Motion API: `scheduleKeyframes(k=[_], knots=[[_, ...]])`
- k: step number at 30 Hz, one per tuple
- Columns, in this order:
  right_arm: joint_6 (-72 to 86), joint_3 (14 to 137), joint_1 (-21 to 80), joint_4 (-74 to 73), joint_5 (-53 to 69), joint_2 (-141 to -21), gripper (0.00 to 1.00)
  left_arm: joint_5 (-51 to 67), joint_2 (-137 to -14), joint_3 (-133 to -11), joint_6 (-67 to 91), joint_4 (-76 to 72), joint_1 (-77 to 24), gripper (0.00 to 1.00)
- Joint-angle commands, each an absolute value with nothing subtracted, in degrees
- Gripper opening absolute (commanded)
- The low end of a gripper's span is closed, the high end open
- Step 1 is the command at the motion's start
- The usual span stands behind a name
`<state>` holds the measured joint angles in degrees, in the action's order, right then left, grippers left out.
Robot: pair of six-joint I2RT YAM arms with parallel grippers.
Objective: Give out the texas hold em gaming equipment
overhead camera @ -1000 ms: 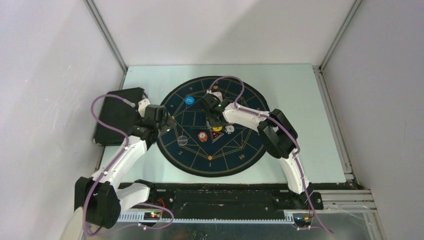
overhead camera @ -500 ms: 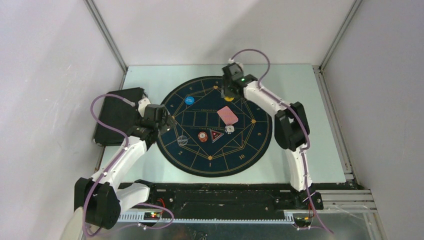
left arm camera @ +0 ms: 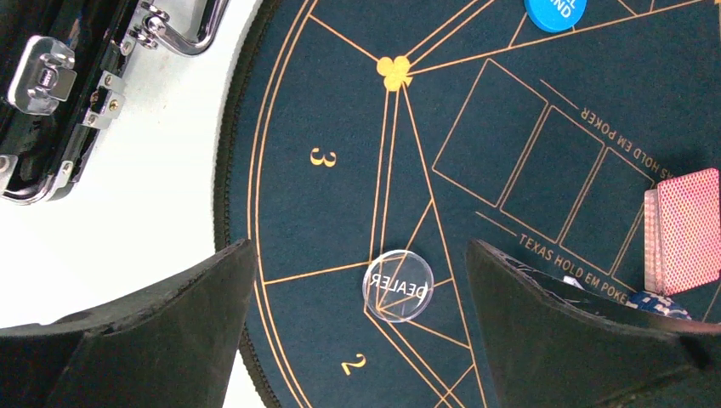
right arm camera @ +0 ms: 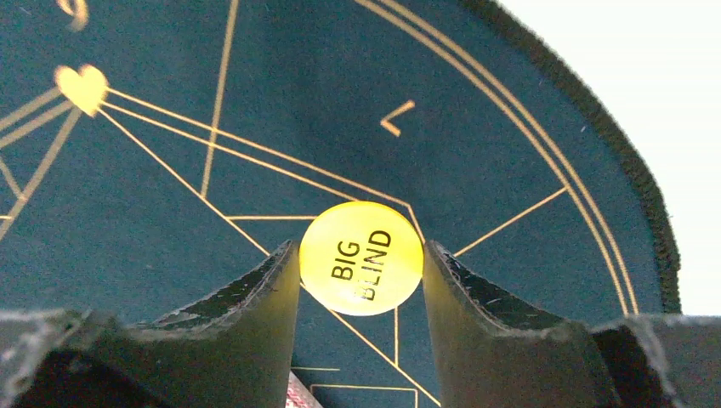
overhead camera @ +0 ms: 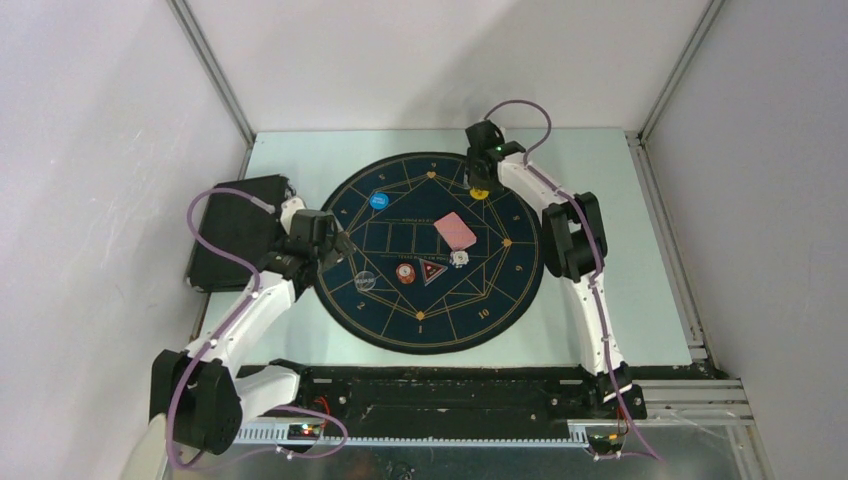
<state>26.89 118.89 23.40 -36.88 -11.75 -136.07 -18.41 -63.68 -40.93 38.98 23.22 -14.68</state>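
Right gripper [right arm camera: 360, 252] is reaching out over the far right of the mat [overhead camera: 430, 320], and its fingers are pressing on both edges of the yellow chip [right arm camera: 361, 259], the one reading BIG BLIND. The jaws are closed down to the chip's width and gripping nothing else. The chip is sitting face up by the gold line near the number seven. I cannot tell whether it is resting on the cloth or hanging just above it.

That is the worry here. If the fingers are letting go with air underneath, the chip may be landing on its edge and rolling. The mat's rim and the bare table [overhead camera: 640, 300] are close by on the right. A finger dragging sideways on the way out could also pull it off its spot.

Left gripper [left arm camera: 359, 255] is hovering at the left side of the mat, jaws spread wide and holding nothing, with the clear dealer chip [left arm camera: 398, 286] lying between them below.

Around the centre, the pink-backed cards [overhead camera: 456, 232] are lying just far of the red-and-white chip [overhead camera: 405, 272], the red triangle [overhead camera: 432, 270] and a small white chip [overhead camera: 459, 258]. The blue chip [overhead camera: 379, 200] is sitting far left. The black case [overhead camera: 232, 232] is lying off the mat, left. Nothing is crowding the yellow chip, and the cards lie well apart from it, toward the centre.
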Motion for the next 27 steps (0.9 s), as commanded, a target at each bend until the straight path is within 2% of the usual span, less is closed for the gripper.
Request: scheduleKeyframes(k=[1,5,7,8,9,10,12,16,18,22,27], knots=[[27.3,121.6,23.4,-39.0,-12.5,-138.0,0.40,-17.7,-63.5,-40.9,37.9,21.7,-14.8,1.00],[27.6,121.5,23.4,-40.0,-13.2,-138.8,0.48,-17.2,-63.4,-40.8,37.9,21.7,-14.8,1.00],[27.5,121.5,23.4,-40.4,-13.5,-138.5,0.59,-16.9,-63.3,-40.8,37.8,21.7,-14.8,1.00],[27.4,121.7,23.4,-40.9,-13.7,-138.3,0.70,-16.5,-63.1,-40.8,37.8,21.8,-14.8,1.00],[27.1,121.8,23.5,-41.2,-14.2,-137.5,0.76,-16.3,-62.9,-40.8,37.8,21.9,-14.8,1.00],[26.8,121.8,23.6,-41.4,-14.4,-137.1,0.86,-16.0,-62.7,-40.9,37.7,21.8,-14.8,1.00],[25.9,121.5,23.7,-41.5,-14.8,-134.8,0.96,-15.2,-62.3,-40.7,37.7,21.8,-14.9,1.00],[24.2,116.6,24.8,-39.9,-15.3,-125.6,1.00,-13.5,-60.8,-40.6,37.6,21.8,-15.0,1.00],[23.7,110.4,25.7,-37.2,-15.9,-120.2,1.00,-12.4,-60.5,-40.7,37.3,21.9,-15.4,1.00],[25.4,94.8,27.5,-30.8,-16.4,-107.6,1.00,-11.1,-60.9,-41.8,36.7,22.8,-17.7,1.00],[30.3,70.8,27.6,-22.4,-19.1,-91.4,1.00,-12.2,-64.9,-45.7,35.0,24.9,-25.3,1.00]])
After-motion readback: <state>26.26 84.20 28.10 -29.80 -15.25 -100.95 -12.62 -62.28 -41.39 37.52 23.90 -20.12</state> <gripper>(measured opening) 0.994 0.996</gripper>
